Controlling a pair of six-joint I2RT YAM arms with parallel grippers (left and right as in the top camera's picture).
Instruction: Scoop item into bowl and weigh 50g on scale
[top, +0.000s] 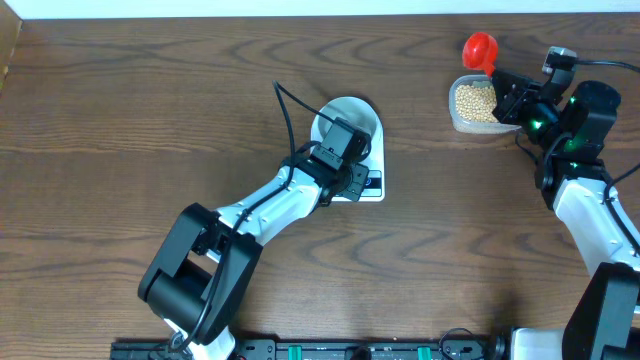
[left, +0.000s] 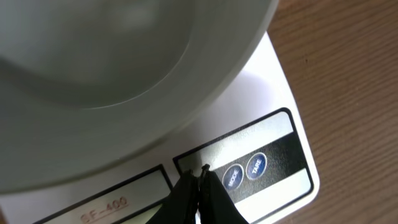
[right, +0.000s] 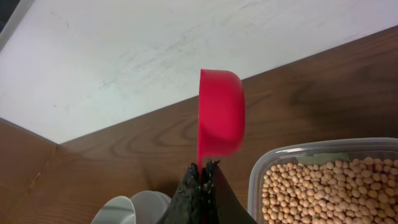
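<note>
At the middle of the brown wooden table, the overhead view shows the bowl sitting on the far part of the scale, half hidden under the left arm. Only the left wrist view shows what happens at the scale's near edge. There the left gripper has its fingers pressed together with nothing between them. Its tip is over the dark display strip, just left of the two round buttons, which read MODE and TARE. Whether the tip touches the strip cannot be told. The bowl's rim fills the upper left of that view and overhangs the white platform.

At the far right of the table, the beans lie in a clear plastic tub. The right gripper is clamped on the thin handle of a red scoop. The overhead view places the scoop just beyond the tub's far edge. The right wrist view adds that the scoop is turned on its side, its cup seen edge-on above the wood, left of the tub and apart from the beans. What the cup holds cannot be made out. That view also shows two white round shapes at its lower left corner, cut off by the frame.
</note>
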